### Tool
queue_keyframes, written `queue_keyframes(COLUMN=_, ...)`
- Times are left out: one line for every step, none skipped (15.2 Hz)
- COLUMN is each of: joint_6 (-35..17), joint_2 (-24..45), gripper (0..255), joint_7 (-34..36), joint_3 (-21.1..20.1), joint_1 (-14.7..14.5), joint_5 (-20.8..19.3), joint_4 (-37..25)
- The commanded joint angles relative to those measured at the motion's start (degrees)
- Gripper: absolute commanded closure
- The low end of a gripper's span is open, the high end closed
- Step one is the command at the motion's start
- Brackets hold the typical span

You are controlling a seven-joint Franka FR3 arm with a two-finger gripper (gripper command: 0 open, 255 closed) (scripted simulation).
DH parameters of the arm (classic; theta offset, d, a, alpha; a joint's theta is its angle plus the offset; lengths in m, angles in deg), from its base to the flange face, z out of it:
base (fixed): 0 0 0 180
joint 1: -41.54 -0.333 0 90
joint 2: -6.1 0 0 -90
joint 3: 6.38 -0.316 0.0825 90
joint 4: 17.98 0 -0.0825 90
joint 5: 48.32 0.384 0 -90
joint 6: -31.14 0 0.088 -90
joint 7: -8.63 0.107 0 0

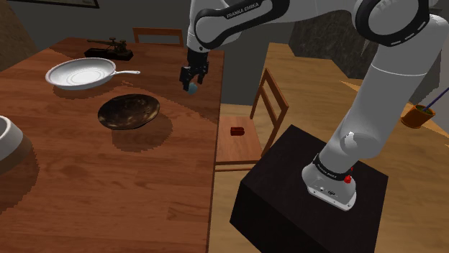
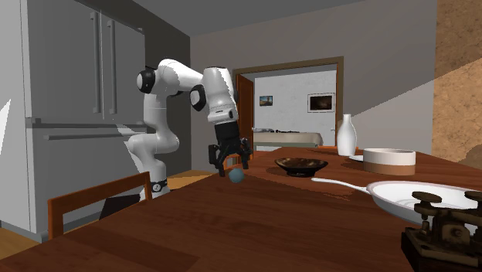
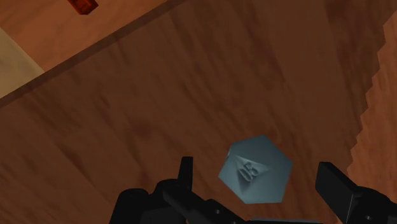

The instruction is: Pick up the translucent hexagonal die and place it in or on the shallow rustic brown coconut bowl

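Wide jaws either side of bluish die [image 3: 254, 168], not gripping yet. Gotta close, then carry to bowl [image 1: 128, 111].

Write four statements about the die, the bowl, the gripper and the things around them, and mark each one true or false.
1. The gripper is open, and the blue-grey die sits between its fingers untouched. True.
2. The die lies in the dark brown bowl. False: it rests on the wooden table near the edge, apart from the bowl.
3. A white frying pan sits on the table beyond the bowl in the shoulder view. True.
4. The small red block lies on the table. False: it lies on the seat of the wooden chair.
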Motion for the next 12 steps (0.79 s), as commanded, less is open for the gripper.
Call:
queue_keyframes(joint_6=0.0, joint_2=0.0, gripper=0, joint_7=0.0, joint_3=0.0, joint_1=0.0, joint_5=0.0, joint_4=0.0)
queue_keyframes(joint_6=0.0, joint_2=0.0, gripper=0, joint_7=0.0, joint_3=0.0, joint_1=0.0, joint_5=0.0, joint_4=0.0)
queue_keyframes(joint_6=0.0, joint_2=0.0, gripper=0, joint_7=0.0, joint_3=0.0, joint_1=0.0, joint_5=0.0, joint_4=0.0)
queue_keyframes(joint_6=0.0, joint_2=0.0, gripper=255, joint_7=0.0, joint_3=0.0, joint_1=0.0, joint_5=0.0, joint_4=0.0)
queue_keyframes(joint_6=0.0, joint_2=0.0, gripper=255, joint_7=0.0, joint_3=0.0, joint_1=0.0, joint_5=0.0, joint_4=0.0)
queue_keyframes(joint_6=0.0, joint_2=0.0, gripper=255, joint_7=0.0, joint_3=0.0, joint_1=0.0, joint_5=0.0, joint_4=0.0)
queue_keyframes(joint_6=0.0, joint_2=0.0, gripper=255, joint_7=0.0, joint_3=0.0, joint_1=0.0, joint_5=0.0, joint_4=0.0)
queue_keyframes(joint_6=0.0, joint_2=0.0, gripper=255, joint_7=0.0, joint_3=0.0, joint_1=0.0, joint_5=0.0, joint_4=0.0)
queue_keyframes(joint_6=0.0, joint_2=0.0, gripper=255, joint_7=0.0, joint_3=0.0, joint_1=0.0, joint_5=0.0, joint_4=0.0)
queue_keyframes(joint_6=0.0, joint_2=0.0, gripper=255, joint_7=0.0, joint_3=0.0, joint_1=0.0, joint_5=0.0, joint_4=0.0)
queue_keyframes(joint_6=0.0, joint_2=0.0, gripper=255, joint_7=0.0, joint_3=0.0, joint_1=0.0, joint_5=0.0, joint_4=0.0)
queue_keyframes(joint_6=0.0, joint_2=0.0, gripper=255, joint_7=0.0, joint_3=0.0, joint_1=0.0, joint_5=0.0, joint_4=0.0)
